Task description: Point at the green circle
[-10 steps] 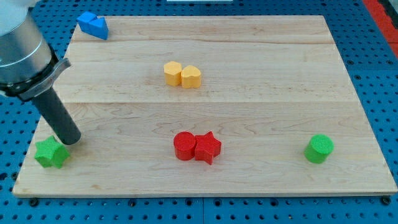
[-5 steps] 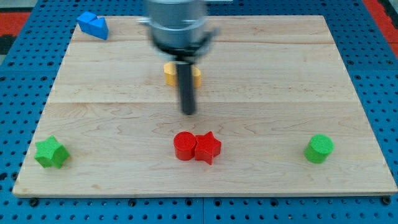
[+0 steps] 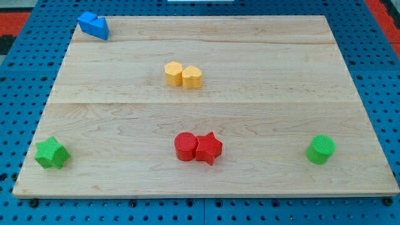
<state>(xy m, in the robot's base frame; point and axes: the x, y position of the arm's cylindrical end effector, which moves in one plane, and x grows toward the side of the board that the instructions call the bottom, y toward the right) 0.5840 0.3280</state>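
The green circle [image 3: 320,149] sits on the wooden board [image 3: 262,75] near the view's bottom right. It stands alone, well apart from the other blocks. The rod and my tip do not show anywhere in the view.
A green star [image 3: 50,153] lies at the bottom left. A red circle [image 3: 185,147] touches a red star [image 3: 209,148] at the bottom middle. Two yellow blocks [image 3: 183,75] sit side by side above the middle. A blue block [image 3: 94,25] is at the top left corner.
The arm swept from beside the green star at the bottom left to over the yellow blocks, then left the view. No block has moved.
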